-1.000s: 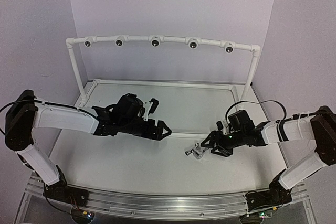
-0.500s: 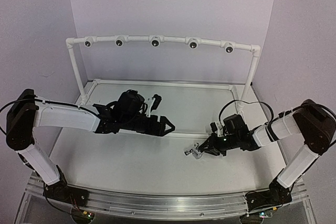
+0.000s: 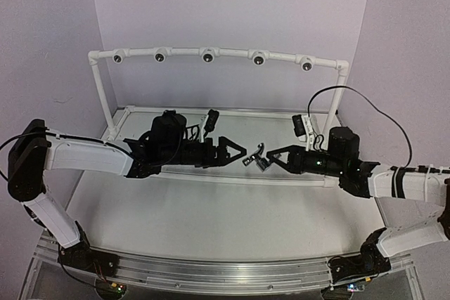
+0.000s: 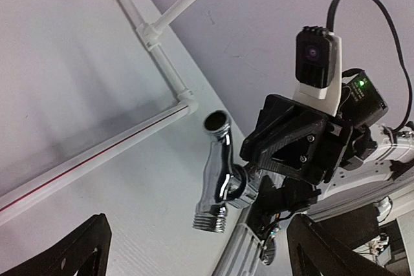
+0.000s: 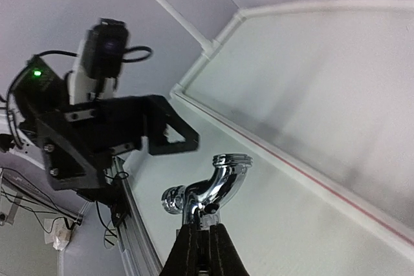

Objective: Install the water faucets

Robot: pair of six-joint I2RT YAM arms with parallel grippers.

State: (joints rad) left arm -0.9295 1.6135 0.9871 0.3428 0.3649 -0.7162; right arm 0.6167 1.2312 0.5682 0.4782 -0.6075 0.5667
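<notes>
One shiny silver water faucet (image 3: 254,157) hangs in the air above the middle of the table, between my two grippers. My right gripper (image 3: 271,159) is shut on its small handle, with the threaded end up in the right wrist view, faucet (image 5: 217,185), gripper (image 5: 202,234). My left gripper (image 3: 235,154) faces it from the left, open, with nothing between its fingers. In the left wrist view the faucet (image 4: 220,172) sits a little beyond my left gripper (image 4: 204,256), whose dark fingers (image 4: 84,250) stand wide at the bottom corners.
A white pipe frame (image 3: 208,55) stands at the back, its top bar carrying several round fittings with dark holes. Its right post (image 3: 336,103) rises just behind my right arm. A white strip with a red line (image 4: 97,159) crosses the table.
My right gripper shut on the faucet lying on the table and lifted it up toward the centre. My left gripper moved right to face it and stayed open.
</notes>
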